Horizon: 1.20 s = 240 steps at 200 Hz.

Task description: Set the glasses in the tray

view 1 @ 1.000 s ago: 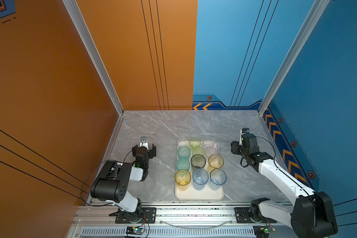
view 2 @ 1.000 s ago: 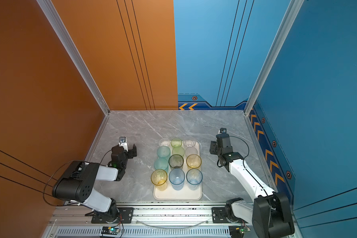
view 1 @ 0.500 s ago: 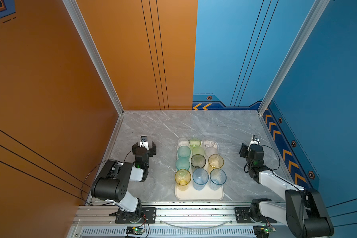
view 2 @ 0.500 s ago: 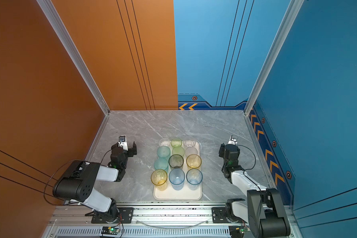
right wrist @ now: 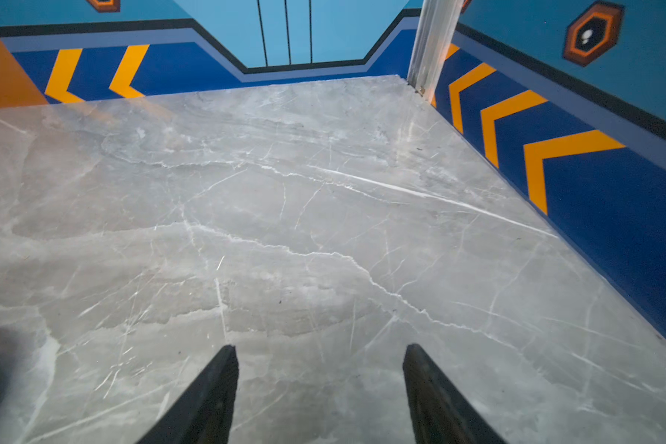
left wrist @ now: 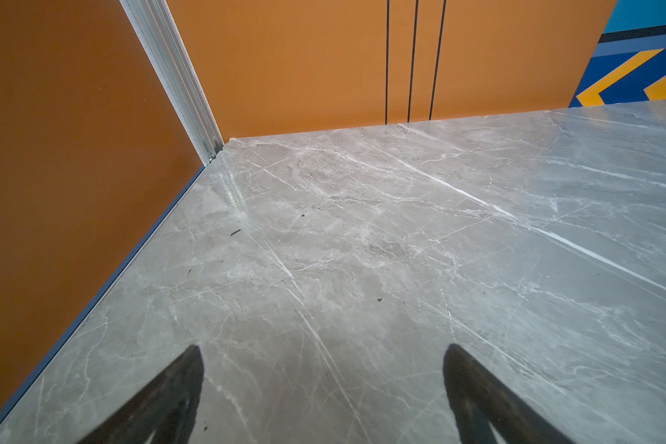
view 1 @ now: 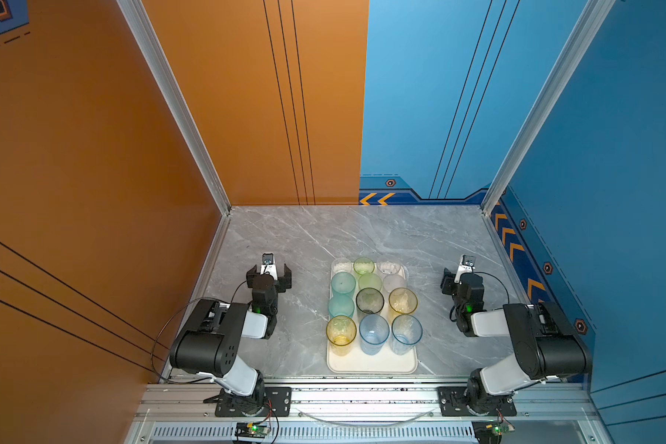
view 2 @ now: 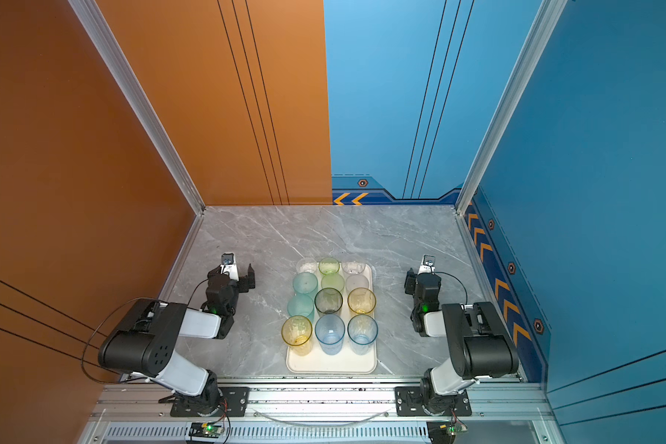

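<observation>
tray [view 1: 372, 368]: cream-white, rounded corners, low rim, flat on grey tabletop [view 1: 308, 238], front strip bare.
glasses [view 1: 370, 301]: twelve translucent tumblers, upright, four rows of three inside tray; yellow, pale blue, teal, green, smoky, clear.

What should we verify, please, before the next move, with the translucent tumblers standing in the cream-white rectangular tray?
1. No stray tumbler on the grey marble tabletop outside the flat cream-white rectangular tray: ok.
2. The translucent tinted tumblers stand upright in the tray: ok.
3. The left gripper is open, nothing between its jaws: ok.
4. The right gripper is open, nothing between its jaws: ok.
5. Both grippers stand apart from the tray, one to each side: ok.
6. The far-row clear tumbler has its base inside the rim: ok.
</observation>
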Each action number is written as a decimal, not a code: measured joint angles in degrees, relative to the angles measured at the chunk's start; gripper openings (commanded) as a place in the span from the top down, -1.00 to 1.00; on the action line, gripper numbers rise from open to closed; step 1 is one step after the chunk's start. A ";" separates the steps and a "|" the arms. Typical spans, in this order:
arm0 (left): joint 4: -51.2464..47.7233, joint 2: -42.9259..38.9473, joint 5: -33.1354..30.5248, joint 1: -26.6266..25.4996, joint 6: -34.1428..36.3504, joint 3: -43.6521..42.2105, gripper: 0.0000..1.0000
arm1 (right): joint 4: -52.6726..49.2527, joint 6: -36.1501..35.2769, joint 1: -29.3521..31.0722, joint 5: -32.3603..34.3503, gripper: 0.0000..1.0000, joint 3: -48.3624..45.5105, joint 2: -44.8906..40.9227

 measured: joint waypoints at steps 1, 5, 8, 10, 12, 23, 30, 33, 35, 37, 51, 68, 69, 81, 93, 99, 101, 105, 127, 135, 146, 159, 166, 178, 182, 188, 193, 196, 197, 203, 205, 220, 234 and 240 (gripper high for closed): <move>0.00 0.00 0.00 0.00 0.00 0.00 -0.95 | 0.02 -0.02 0.00 -0.07 -0.37 0.02 0.00; -0.02 0.00 0.00 0.00 0.00 0.00 -0.95 | 0.02 -0.24 0.00 -0.17 -0.39 0.24 0.00; -0.11 0.00 0.00 0.02 0.00 0.00 -0.95 | -0.17 -0.26 0.00 -0.26 -0.40 0.48 0.00; -0.15 0.00 0.00 0.02 0.00 0.00 -0.95 | -0.31 -0.28 0.00 -0.24 -0.42 0.63 0.00; -0.22 0.00 0.02 0.02 -0.02 0.00 -0.95 | -0.35 -0.37 0.00 -0.31 -0.43 0.81 0.00; -0.87 0.00 0.04 0.22 -0.04 0.13 -0.95 | -0.42 -0.63 -0.07 -0.76 -0.61 1.64 0.00; -1.42 0.00 0.13 0.39 -0.07 0.28 -0.95 | -0.37 -0.79 -0.07 -1.05 -0.95 1.97 0.00; -1.73 0.00 0.28 0.55 -0.09 0.42 -0.95 | -0.37 -0.48 -0.07 -1.22 -1.00 2.08 0.00; -1.95 0.00 0.37 0.68 -0.11 0.50 -0.95 | -0.37 -0.57 -0.07 -1.14 -1.00 2.10 0.00; -2.19 0.00 0.46 0.79 -0.13 0.59 -0.95 | -0.37 -0.68 -0.07 -1.22 -1.00 2.14 0.00; -3.30 0.00 0.81 1.66 -0.31 1.20 -0.95 | -0.35 -0.83 -0.07 -1.55 -1.00 2.16 0.00; -4.07 0.00 1.09 2.12 -0.35 1.60 -0.95 | -0.33 -0.85 -0.07 -1.60 -1.00 2.16 0.00; -4.09 0.00 1.09 2.14 -0.35 1.62 -0.95 | -0.33 -0.85 -0.07 -1.60 -1.00 2.16 0.00; -4.48 0.00 1.27 2.21 -0.52 1.66 -0.95 | -0.33 -0.85 -0.07 -1.57 -1.00 2.16 0.00; -4.87 0.00 1.38 2.21 -0.70 1.66 -0.95 | -0.33 -0.85 -0.07 -1.57 -1.00 2.16 0.00; -5.03 0.00 1.36 2.21 -0.72 1.66 -0.95 | -0.33 -0.85 -0.07 -1.60 -1.00 2.16 0.00; -5.03 0.00 1.36 2.21 -0.72 1.66 -0.95 | -0.33 -0.85 -0.07 -1.60 -1.00 2.16 0.00; -5.07 0.00 1.36 2.14 -0.72 1.66 -0.95 | -0.33 -0.85 -0.07 -1.60 -1.00 2.16 0.00; -5.20 0.00 1.33 2.05 -0.72 1.66 -0.95 | -0.33 -0.85 -0.07 -1.60 -1.00 2.16 0.00; -5.25 0.00 1.33 2.05 -0.72 1.66 -0.95 | -0.33 -0.85 -0.07 -1.60 -1.00 2.16 0.00; -5.27 0.00 1.33 2.05 -0.72 1.66 -0.95 | -0.33 -0.85 -0.07 -1.60 -1.00 2.16 0.00; -5.27 0.00 1.33 2.05 -0.72 1.66 -0.95 | -0.33 -0.85 -0.07 -1.60 -1.00 2.16 0.00; -5.27 0.00 1.33 2.05 -0.72 1.66 -0.95 | -0.33 -0.85 -0.07 -1.57 -1.00 2.16 0.00; -5.27 0.00 1.33 2.05 -0.72 1.66 -0.95 | -0.33 -0.85 -0.07 -1.60 -1.00 2.16 0.00; -5.25 0.00 1.33 2.05 -0.72 1.66 -0.95 | -0.33 -0.85 -0.07 -1.60 -1.00 2.16 0.00; -5.27 0.00 1.33 2.05 -0.72 1.66 -0.95 | -0.33 -0.85 -0.07 -1.60 -1.00 2.16 0.00; -5.27 0.00 1.33 2.05 -0.72 1.66 -0.95 | -0.33 -0.85 -0.07 -1.60 -1.00 2.16 0.00; -5.27 0.00 1.33 2.05 -0.72 1.66 -0.95 | -0.33 -0.85 -0.07 -1.60 -1.00 2.16 0.00; -5.27 0.00 1.33 2.05 -0.72 1.66 -0.95 | -0.33 -0.85 -0.07 -1.60 -1.00 2.16 0.00; -5.27 0.00 1.33 2.05 -0.72 1.66 -0.95 | -0.33 -0.85 -0.07 -1.60 -1.00 2.16 0.00; -5.27 0.00 1.33 2.05 -0.72 1.66 -0.95 | -0.33 -0.85 -0.07 -1.60 -1.00 2.16 0.00; -5.27 0.00 1.33 2.05 -0.72 1.66 -0.95 | -0.33 -0.85 -0.07 -1.60 -1.00 2.16 0.00; -5.27 0.00 1.33 2.05 -0.72 1.66 -0.95 | -0.33 -0.85 -0.07 -1.60 -1.00 2.16 0.00; -5.27 0.00 1.33 2.05 -0.72 1.66 -0.95 | -0.33 -0.85 -0.07 -1.57 -1.00 2.16 0.00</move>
